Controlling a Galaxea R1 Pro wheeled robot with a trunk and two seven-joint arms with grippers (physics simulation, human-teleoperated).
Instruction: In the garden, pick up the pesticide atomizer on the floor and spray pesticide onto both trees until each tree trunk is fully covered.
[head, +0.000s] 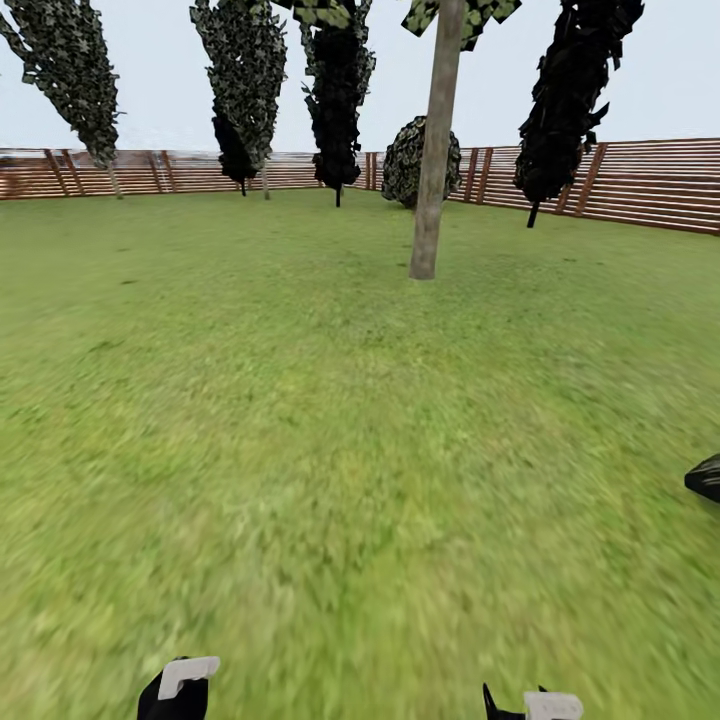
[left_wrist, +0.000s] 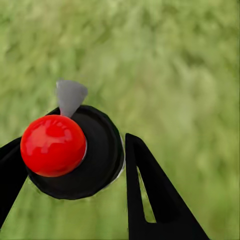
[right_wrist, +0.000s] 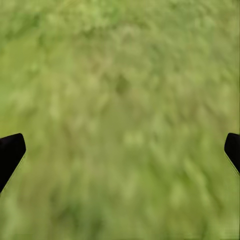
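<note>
The left gripper (left_wrist: 75, 165) pinched the pesticide atomizer (left_wrist: 75, 155); the right gripper (right_wrist: 120, 150) hung spread wide. Carrying step, likely: next, drive to the tree trunk (head: 437, 140), upper centre-right.

Black gripper bodies capped with white blocks are seen at the lower edge of the head view, the left gripper (head: 178, 688) and the right gripper (head: 535, 705). Flat, matte black, tapering fingers (left_wrist: 150, 195) are shown, one pierced by a long slot; plain black fingertips (right_wrist: 10, 152) are seen
</note>
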